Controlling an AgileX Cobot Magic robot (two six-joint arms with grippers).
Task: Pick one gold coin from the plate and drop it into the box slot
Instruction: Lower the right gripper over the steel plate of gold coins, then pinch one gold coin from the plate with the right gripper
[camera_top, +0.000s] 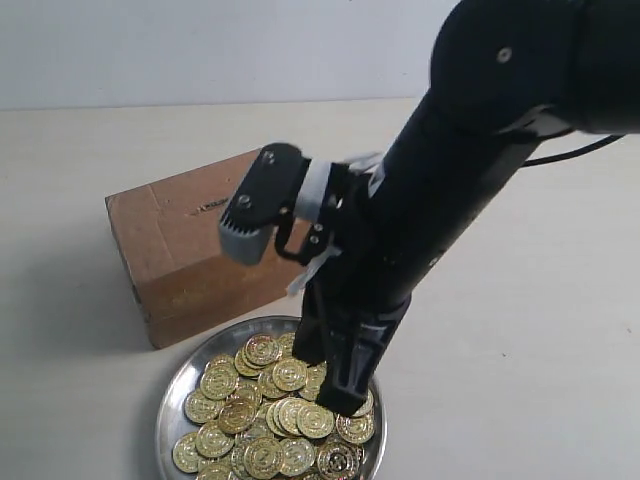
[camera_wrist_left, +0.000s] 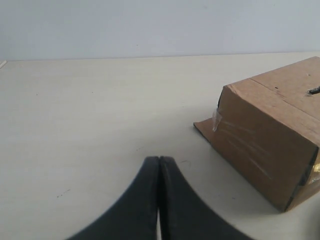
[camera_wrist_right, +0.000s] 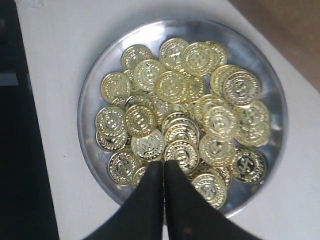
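Note:
The round silver plate (camera_top: 176, 385) (camera_wrist_right: 89, 102) sits in front of the brown cardboard box (camera_top: 175, 265) (camera_wrist_left: 265, 130) and holds a heap of gold coins (camera_top: 268, 412) (camera_wrist_right: 186, 112). The dark slot (camera_top: 205, 208) (camera_wrist_left: 314, 91) is a short slit in the box's top face. My right gripper (camera_top: 341, 404) (camera_wrist_right: 164, 162) points down at the coins near the plate's rim; it is shut and no coin shows between its fingers. My left gripper (camera_wrist_left: 159, 158) is shut and empty, well above the bare table to one side of the box.
The pale table (camera_top: 520, 330) stretches all round the box and plate. The right arm with its grey wrist camera (camera_top: 262, 205) hangs over the box's near right corner and covers part of it. A white wall (camera_top: 200, 50) stands behind.

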